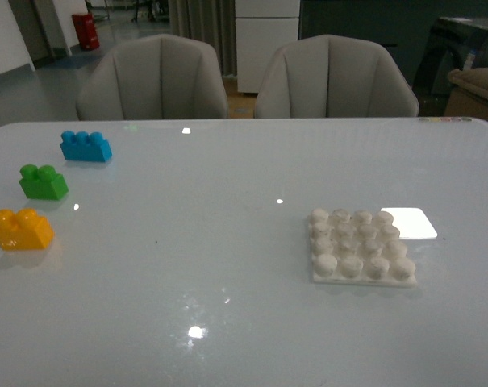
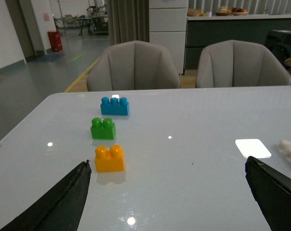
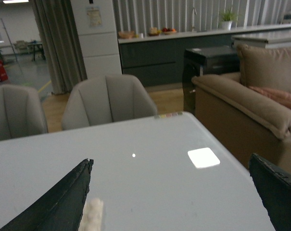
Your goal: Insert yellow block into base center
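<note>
Left claw (image 2: 167,204) is hanging wide open and empty, the yellow block (image 2: 109,160) sitting just ahead of it, long axis running finger to finger, so this arm is looking nearer. That one yellow block, one green brick (image 2: 103,128) and one blue brick (image 2: 114,106) are lining up away from it. One base (image 1: 360,246) is lying by the open, empty right claw (image 3: 167,202).

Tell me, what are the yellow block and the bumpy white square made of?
The yellow block looks like smooth plastic: bright even colour, rounded studs. The base seems matte white plastic, with similar studs, though dim light leaves its finish uncertain.
</note>
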